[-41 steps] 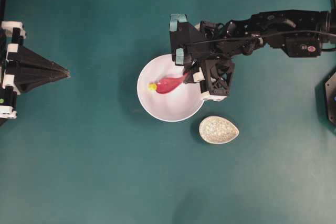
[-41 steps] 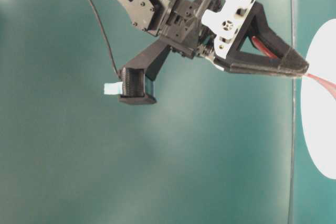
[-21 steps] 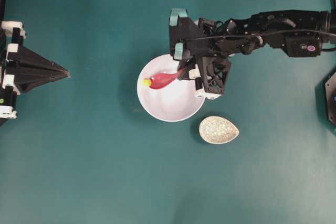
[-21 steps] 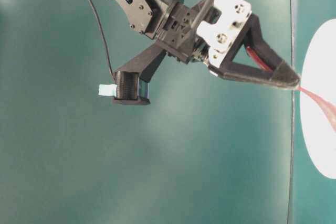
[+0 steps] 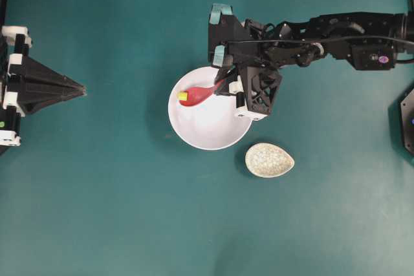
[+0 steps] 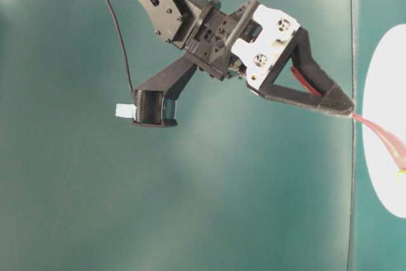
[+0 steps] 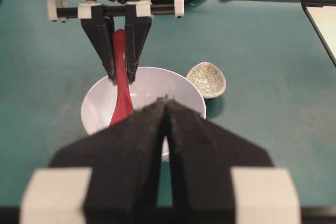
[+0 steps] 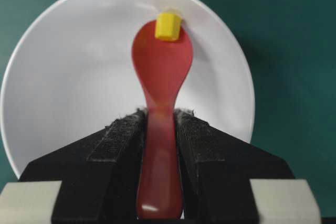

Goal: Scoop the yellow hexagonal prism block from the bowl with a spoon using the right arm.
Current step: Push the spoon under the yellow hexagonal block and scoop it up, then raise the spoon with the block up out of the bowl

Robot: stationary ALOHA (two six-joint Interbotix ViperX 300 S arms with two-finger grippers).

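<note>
The white bowl (image 5: 207, 124) sits mid-table. My right gripper (image 5: 222, 86) is shut on the red spoon (image 5: 199, 94) by its handle, at the bowl's upper right rim. The spoon's scoop reaches left over the bowl's upper left part. The tiny yellow hexagonal prism block (image 5: 183, 96) rests at the scoop's front tip. In the right wrist view the block (image 8: 168, 26) sits on the tip of the spoon (image 8: 161, 72), with the bowl (image 8: 68, 77) beneath and the gripper (image 8: 160, 116) clamping the handle. My left gripper (image 5: 83, 89) rests shut at the far left, holding nothing.
A small speckled beige egg-shaped dish (image 5: 269, 159) lies just right of and below the bowl, also in the left wrist view (image 7: 206, 80). Teal table surface surrounds everything. The right arm stretches in from the right edge.
The spoon has swept left and upward inside the bowl, pushing the yellow block toward the upper left wall; the block now sits on the scoop's tip. The left arm has not moved.
</note>
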